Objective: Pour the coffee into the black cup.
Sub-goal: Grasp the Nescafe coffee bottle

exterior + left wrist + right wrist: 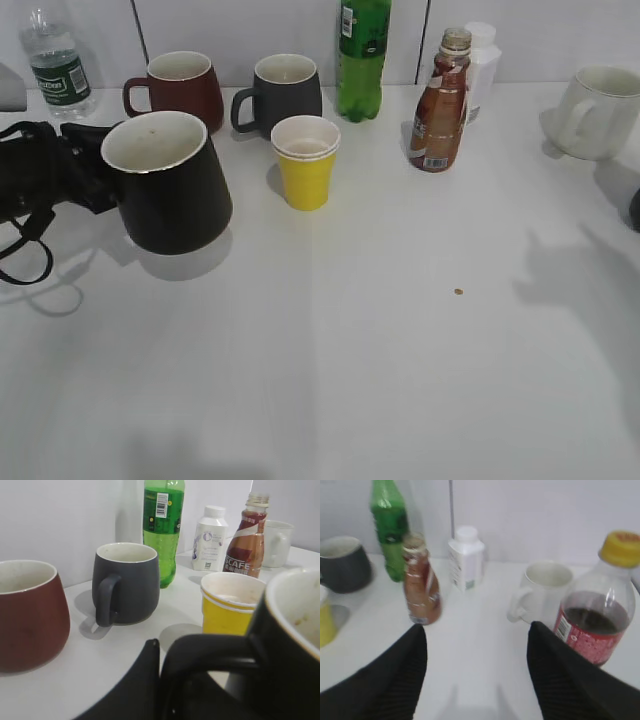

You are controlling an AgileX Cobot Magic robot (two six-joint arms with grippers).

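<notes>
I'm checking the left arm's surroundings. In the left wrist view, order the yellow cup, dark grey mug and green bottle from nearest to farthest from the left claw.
The left claw is shut on the black cup's handle.
1. Yellow cup: nearest, right of centre, beside the black cup.
2. Dark grey mug: farther back, left of centre.
3. Green bottle: farthest, behind the grey mug near the wall.

The right wrist view is blurred, the coffee (421, 587) label unreadable there; in the exterior high view, behind the coffee (438, 105) the white bottle (484, 60) is half hidden, and right of it the white mug (603, 110) is cut by the frame edge
</notes>
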